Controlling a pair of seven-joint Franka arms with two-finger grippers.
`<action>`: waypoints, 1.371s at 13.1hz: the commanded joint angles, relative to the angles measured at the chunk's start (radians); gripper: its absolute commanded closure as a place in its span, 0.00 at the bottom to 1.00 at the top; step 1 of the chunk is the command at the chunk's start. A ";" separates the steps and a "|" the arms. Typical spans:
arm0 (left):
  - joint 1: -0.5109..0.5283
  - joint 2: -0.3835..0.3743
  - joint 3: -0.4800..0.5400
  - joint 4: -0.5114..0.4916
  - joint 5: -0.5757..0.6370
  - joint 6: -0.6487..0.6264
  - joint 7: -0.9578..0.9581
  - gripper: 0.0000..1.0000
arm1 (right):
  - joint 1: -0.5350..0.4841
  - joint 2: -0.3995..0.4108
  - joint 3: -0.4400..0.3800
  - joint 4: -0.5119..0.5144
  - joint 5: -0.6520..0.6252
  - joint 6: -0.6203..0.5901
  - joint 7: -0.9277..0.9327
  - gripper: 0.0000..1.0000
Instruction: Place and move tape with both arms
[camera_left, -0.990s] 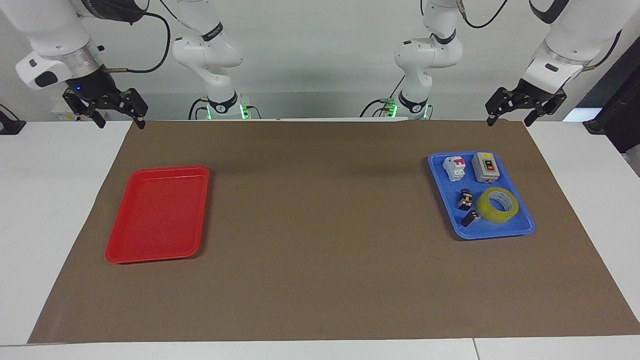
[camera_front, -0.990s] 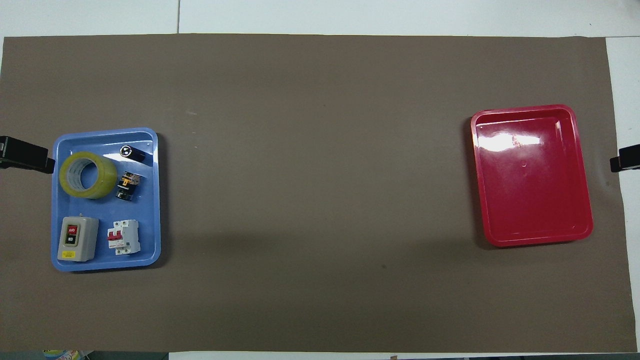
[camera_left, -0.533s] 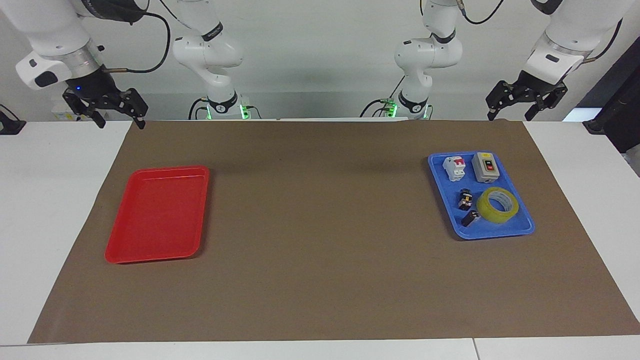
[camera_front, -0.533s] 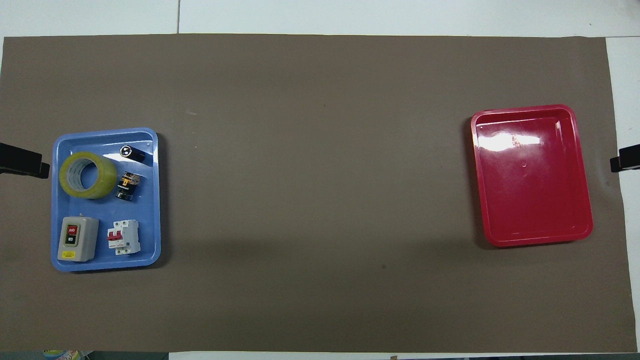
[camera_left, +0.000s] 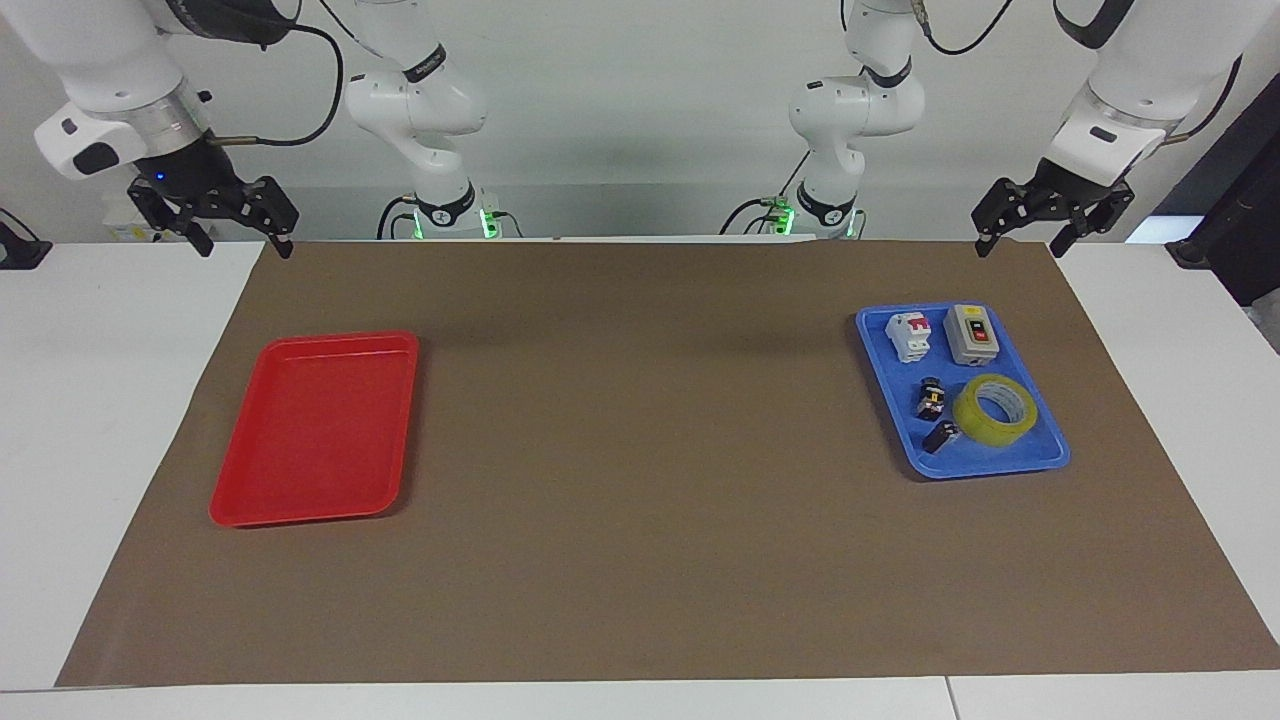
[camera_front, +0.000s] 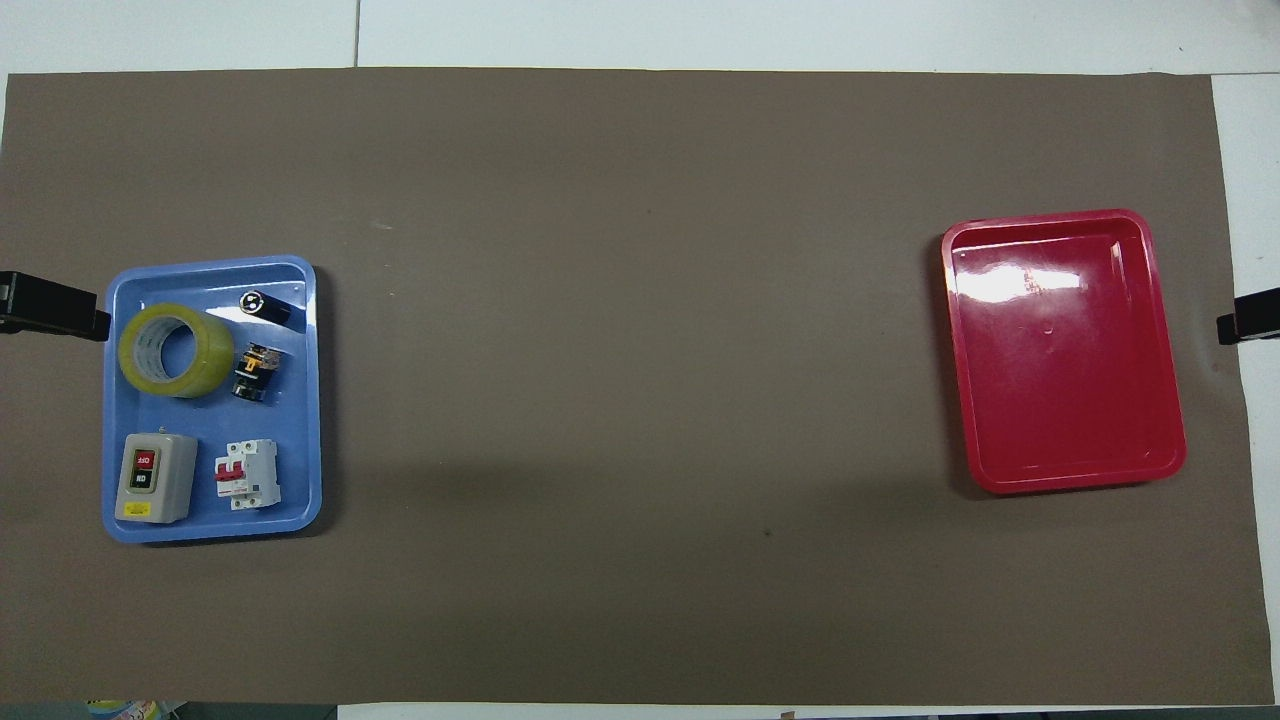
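- Facing view: I see the tape (camera_left: 994, 411), a translucent yellow ring with a pale inner core, lying flat in the blue tray (camera_left: 1040, 455) at the left arm's end of the brown mat (camera_left: 640, 560).
- It sits in the tray's corner farthest from the robots, beside a small black-and-yellow part (camera_left: 931, 398) and a black cylinder (camera_left: 941, 437); a grey switch box (camera_left: 972, 333) and a white breaker (camera_left: 909, 336) lie nearer the robots.
- Left gripper (camera_left: 1018, 241) hangs over the mat's edge, fingers apart, holding nothing.
- Right gripper (camera_left: 245, 243) hangs over the mat's corner by the red tray (camera_left: 245, 510), fingers spread, holding nothing.
- Overhead view: tape (camera_front: 175, 350) shows its open centre, tray floor visible through it.
- Only dark tips show: left gripper (camera_front: 60, 308) just beside the blue tray's rim (camera_front: 210, 265), right gripper (camera_front: 1250, 322) beside the red tray (camera_front: 1060, 480); here I cannot tell finger spacing.
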 joint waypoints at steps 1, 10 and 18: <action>0.050 0.069 0.005 -0.001 -0.025 0.091 0.010 0.00 | -0.020 0.002 0.019 0.001 0.006 -0.004 -0.013 0.00; 0.231 0.203 0.005 -0.311 -0.025 0.564 0.007 0.00 | -0.022 0.001 0.035 -0.002 0.004 -0.007 -0.011 0.00; 0.270 0.203 0.005 -0.529 -0.025 0.768 -0.044 0.03 | -0.022 -0.002 0.036 -0.014 0.001 -0.007 -0.013 0.00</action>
